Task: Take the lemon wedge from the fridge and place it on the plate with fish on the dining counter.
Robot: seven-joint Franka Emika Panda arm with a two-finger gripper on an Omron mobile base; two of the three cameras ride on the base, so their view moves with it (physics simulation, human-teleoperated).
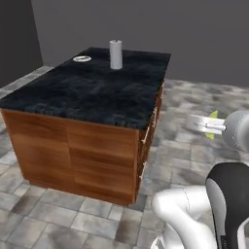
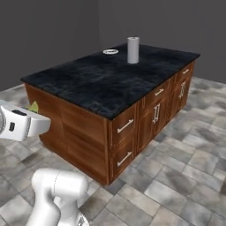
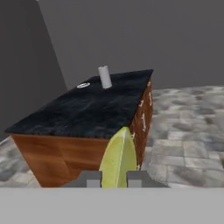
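My gripper (image 3: pixel 116 179) is shut on the lemon wedge (image 3: pixel 119 157), a yellow-green piece that sticks up between the two fingertips. In the left base view the gripper (image 1: pixel 204 125) hangs in the air to the right of the dining counter (image 1: pixel 97 90), with the lemon wedge (image 1: pixel 213 115) showing above and below the fingers. The small white plate (image 1: pixel 81 59) lies at the counter's far left corner, well away from the gripper; the fish on it is too small to make out. The plate (image 3: pixel 83 85) also lies far ahead in the hand view. The fridge is out of view.
A grey upright cylinder (image 1: pixel 115 54) stands on the black top near the far edge, right of the plate. The island's wooden base has drawers and doors with handles (image 2: pixel 155 113) on its right side. Grey stone floor surrounds it, with dark walls behind.
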